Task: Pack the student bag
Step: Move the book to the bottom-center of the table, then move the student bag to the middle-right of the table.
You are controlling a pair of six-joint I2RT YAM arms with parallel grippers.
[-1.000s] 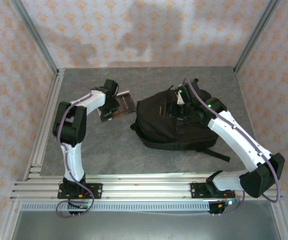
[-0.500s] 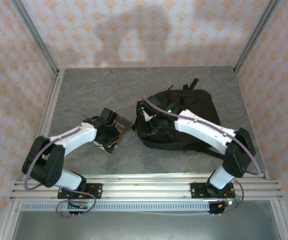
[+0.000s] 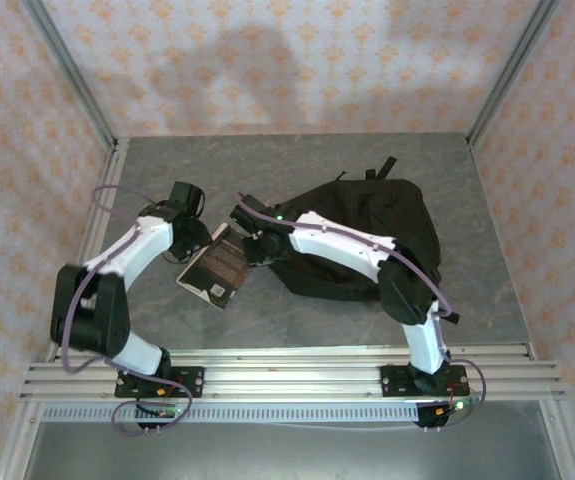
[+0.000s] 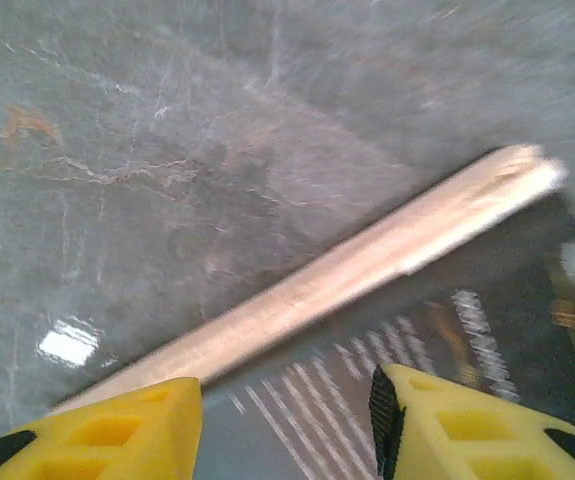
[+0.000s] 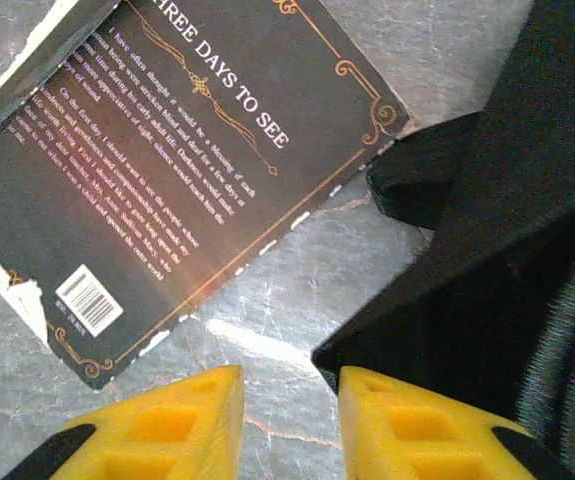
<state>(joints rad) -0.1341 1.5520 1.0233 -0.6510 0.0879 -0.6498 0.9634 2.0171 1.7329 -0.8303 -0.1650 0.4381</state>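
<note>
Left wrist view blurs: I read left gripper (image 4: pixel 282 400) parted over black paperback book (image 4: pixel 367 265); right gripper (image 5: pixel 289 390) narrow, empty; black fabric backpack (image 5: pixel 507 250) cropped right.

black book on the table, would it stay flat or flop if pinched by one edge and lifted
Probably flops: the book looks like a thin paperback with a worn cover corner. Likely light, given the slim page edge. Lying on the smooth table, it may slide when pushed.
</note>
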